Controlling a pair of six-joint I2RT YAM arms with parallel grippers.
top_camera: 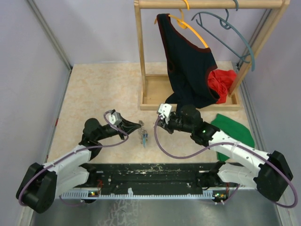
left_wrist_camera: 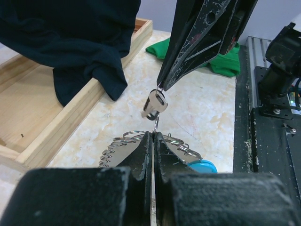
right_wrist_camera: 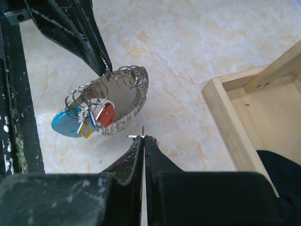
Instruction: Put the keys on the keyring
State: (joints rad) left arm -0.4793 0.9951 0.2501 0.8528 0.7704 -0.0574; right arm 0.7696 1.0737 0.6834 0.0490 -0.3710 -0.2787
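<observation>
Coiled wire keyring with coloured keys

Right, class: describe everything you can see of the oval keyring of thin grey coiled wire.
The oval keyring of thin grey coiled wire hangs tilted from the shut left gripper, which pinches its upper edge. Several small silver split rings are threaded along it. At its low end sit a light-blue curved piece, a red tab and a yellow one. It seems lifted off the marble-patterned table.

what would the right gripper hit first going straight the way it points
Likely the keyring, whose coiled edge hangs just ahead of the right gripper; depth unclear, so it might pass beside it.
</observation>
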